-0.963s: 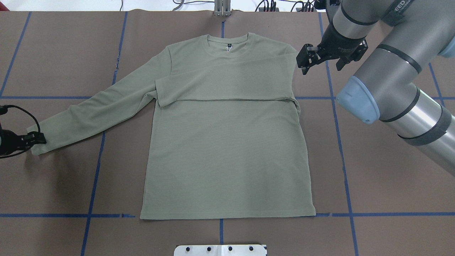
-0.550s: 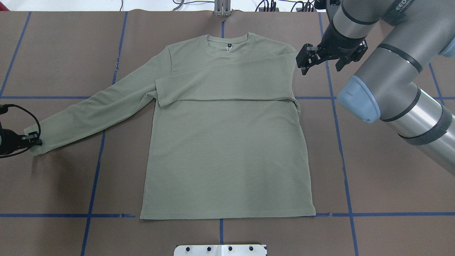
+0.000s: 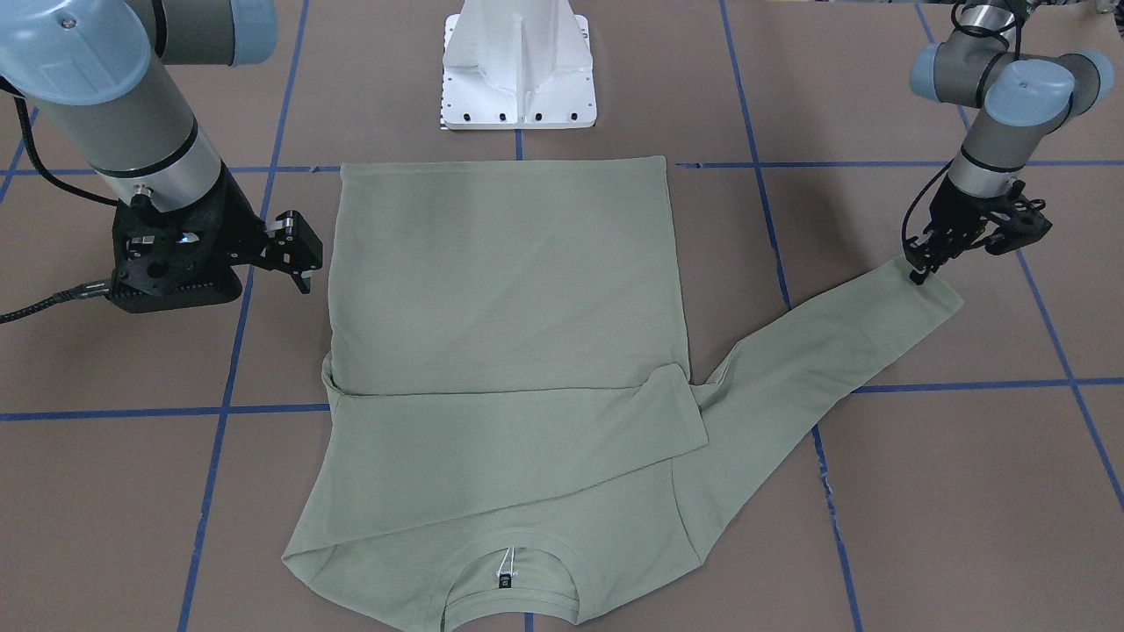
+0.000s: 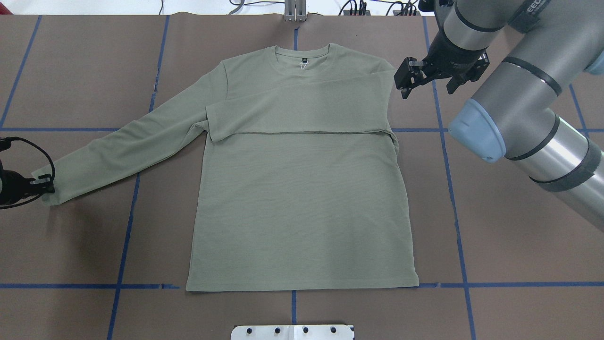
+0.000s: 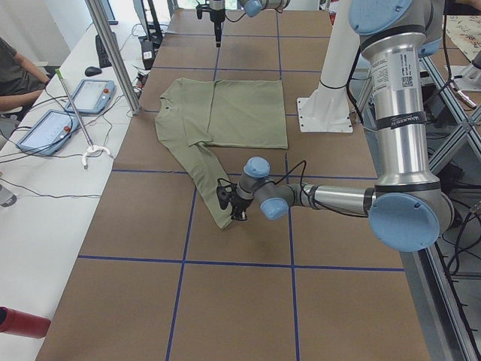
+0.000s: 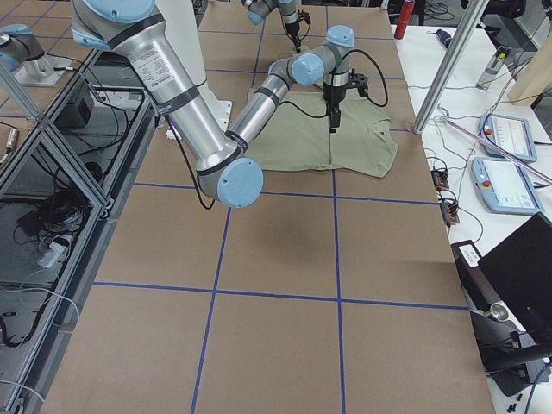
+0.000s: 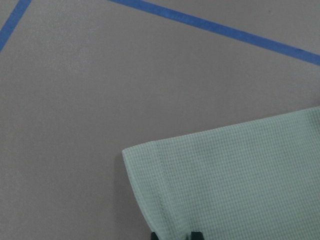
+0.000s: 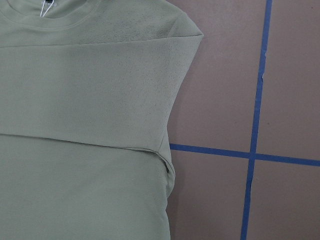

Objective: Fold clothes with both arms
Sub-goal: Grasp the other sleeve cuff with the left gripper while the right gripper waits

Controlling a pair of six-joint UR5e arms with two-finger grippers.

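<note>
The sage-green shirt lies flat, front up, on the brown table, neck away from the robot. One sleeve is folded across the chest. The other sleeve stretches out toward the table's left end. My left gripper sits low at that sleeve's cuff, fingers pinched together on the cuff's edge; the left wrist view shows the cuff close up with two dark tips at its hem. My right gripper hovers open beside the shirt's folded shoulder, holding nothing.
Blue tape lines grid the table. The white pedestal base stands at the robot's edge, just past the shirt's hem. A side bench with tablets, a metal post and a seated person lies beyond the neck side.
My left gripper has closed on the cuff. The right gripper and the shirt's body have stayed put.
</note>
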